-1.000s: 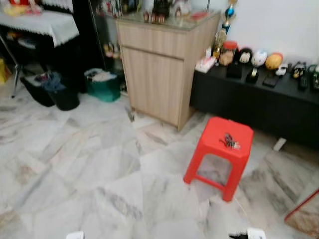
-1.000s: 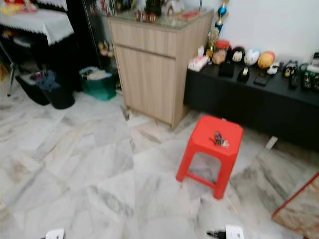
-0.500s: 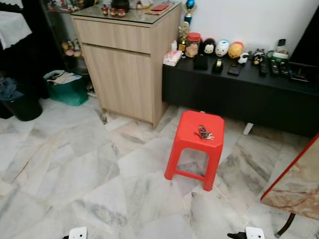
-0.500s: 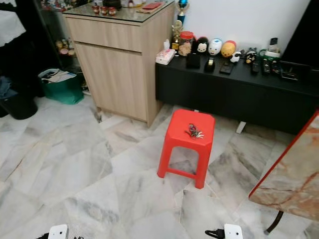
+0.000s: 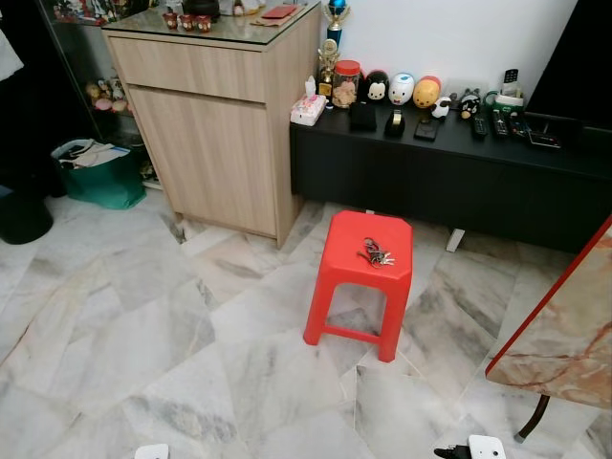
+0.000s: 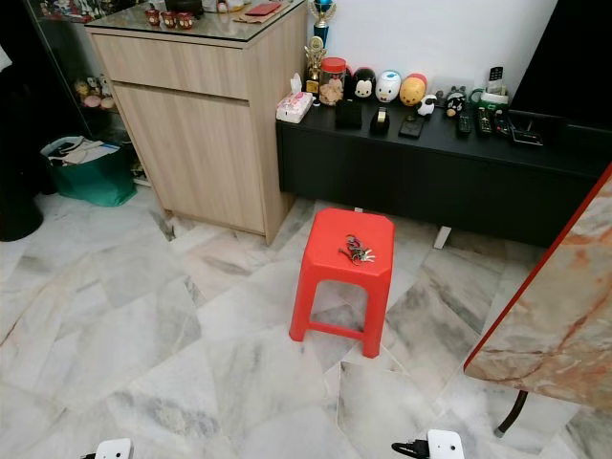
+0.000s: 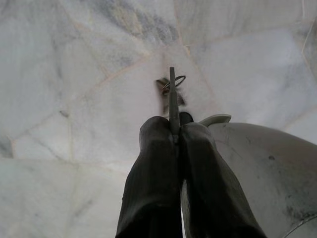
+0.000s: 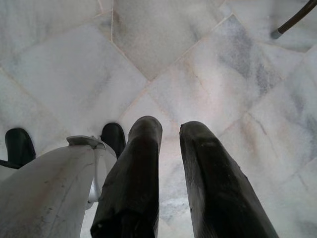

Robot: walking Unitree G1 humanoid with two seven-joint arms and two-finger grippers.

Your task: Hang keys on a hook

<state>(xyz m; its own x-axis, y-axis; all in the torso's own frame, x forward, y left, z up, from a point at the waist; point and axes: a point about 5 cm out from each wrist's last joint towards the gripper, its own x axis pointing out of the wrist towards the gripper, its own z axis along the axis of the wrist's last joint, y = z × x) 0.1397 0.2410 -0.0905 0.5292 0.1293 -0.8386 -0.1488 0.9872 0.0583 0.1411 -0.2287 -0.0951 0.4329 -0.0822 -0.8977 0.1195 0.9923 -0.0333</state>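
We see the keys point(image 5: 376, 254) lying in a small bunch on the seat of a red stool point(image 5: 361, 283), near its middle. The stool stands on the marble floor point(image 5: 143, 325), well ahead of both grippers and closer to our right side than our left.

Our left gripper point(image 7: 173, 130) hangs low over the floor with its fingers pressed together, pinching a thin metal piece point(image 7: 173, 101) that sticks out past the fingertips; a small ring sits at its far end, though we cannot tell what it is. Our right gripper point(image 8: 171, 130) also points down at the floor tiles, its fingers slightly spread with a narrow gap between them and nothing held.

Beyond the stool runs a low black counter point(image 5: 459, 182) carrying a jar, small figurines and remote controls. To the left of that stands a tall wooden cabinet point(image 5: 215, 124), and farther left a green bin point(image 5: 96, 177). A marble-topped table edge point(image 5: 564, 335) juts in on the right, near our right gripper's side.
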